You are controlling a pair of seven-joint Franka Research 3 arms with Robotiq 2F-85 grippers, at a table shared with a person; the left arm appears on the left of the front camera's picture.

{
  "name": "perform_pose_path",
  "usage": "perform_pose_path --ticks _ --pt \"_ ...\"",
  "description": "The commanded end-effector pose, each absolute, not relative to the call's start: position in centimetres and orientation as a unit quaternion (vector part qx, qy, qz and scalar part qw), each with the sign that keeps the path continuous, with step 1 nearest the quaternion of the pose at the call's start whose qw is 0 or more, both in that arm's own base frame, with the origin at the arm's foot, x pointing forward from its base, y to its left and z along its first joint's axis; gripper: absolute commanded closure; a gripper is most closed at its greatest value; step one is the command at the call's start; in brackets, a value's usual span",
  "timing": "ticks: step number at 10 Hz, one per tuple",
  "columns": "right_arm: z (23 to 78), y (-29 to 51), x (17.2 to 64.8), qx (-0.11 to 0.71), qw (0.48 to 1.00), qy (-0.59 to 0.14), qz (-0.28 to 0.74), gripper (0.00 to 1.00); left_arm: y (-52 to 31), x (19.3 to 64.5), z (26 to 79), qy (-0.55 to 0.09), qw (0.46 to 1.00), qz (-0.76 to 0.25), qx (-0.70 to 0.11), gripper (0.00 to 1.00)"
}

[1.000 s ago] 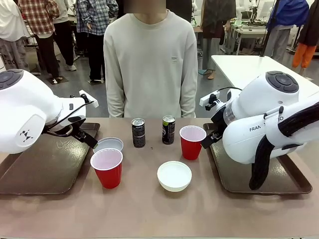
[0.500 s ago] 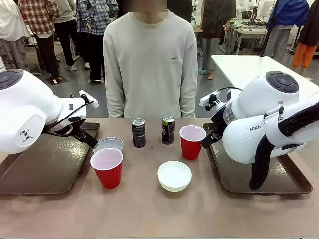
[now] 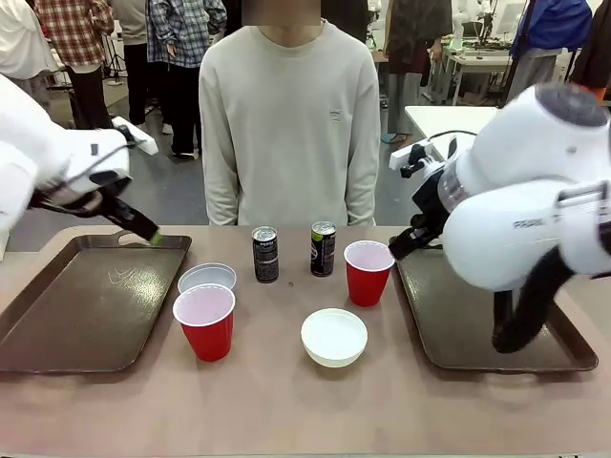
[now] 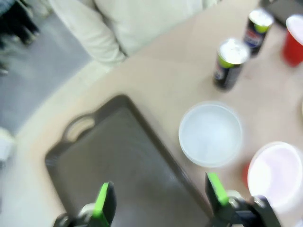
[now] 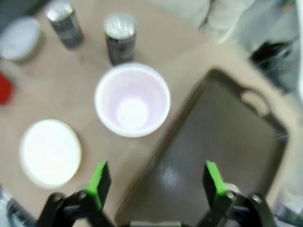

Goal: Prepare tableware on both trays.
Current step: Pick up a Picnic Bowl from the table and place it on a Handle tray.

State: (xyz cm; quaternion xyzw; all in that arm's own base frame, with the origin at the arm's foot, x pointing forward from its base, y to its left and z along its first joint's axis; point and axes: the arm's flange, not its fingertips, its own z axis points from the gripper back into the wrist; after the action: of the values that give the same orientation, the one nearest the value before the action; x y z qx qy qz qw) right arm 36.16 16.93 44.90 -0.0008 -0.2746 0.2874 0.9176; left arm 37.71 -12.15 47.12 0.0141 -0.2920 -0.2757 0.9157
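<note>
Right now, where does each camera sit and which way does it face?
Front: fixed between the arms, facing across the table at the person; left arm and right arm show.
Left wrist: above the left tray, looking down; open left gripper at bottom.
Right wrist: above the right tray, looking down; open right gripper at bottom.
Shared: both wrist views catch the two black cans.
</note>
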Motion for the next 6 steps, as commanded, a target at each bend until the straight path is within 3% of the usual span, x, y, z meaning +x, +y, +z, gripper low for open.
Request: perform_pose_path --ticks 1,4,5,6 --pt "45.5 14.0 27.6 -0.013 0.957 -0.166 0.239 0.00 -9.5 28.1 46.4 -0.159 0.949 -0.273 -0.019 0.00" --pt "41.2 11.8 20.5 0.000 0.981 0.006 0.195 0.00 -9.4 24.6 43.8 -0.059 0.951 -0.298 -0.061 0.00" --pt "41.6 12.1 20.1 -0.069 0.977 -0.012 0.202 0.00 -9.6 24.4 42.8 -0.048 0.963 -0.264 -0.016 0.00" --pt "46.0 14.1 27.2 -0.031 0.976 -0.039 0.213 0.00 -11.4 29.3 47.9 -0.076 0.949 -0.301 -0.054 0.00"
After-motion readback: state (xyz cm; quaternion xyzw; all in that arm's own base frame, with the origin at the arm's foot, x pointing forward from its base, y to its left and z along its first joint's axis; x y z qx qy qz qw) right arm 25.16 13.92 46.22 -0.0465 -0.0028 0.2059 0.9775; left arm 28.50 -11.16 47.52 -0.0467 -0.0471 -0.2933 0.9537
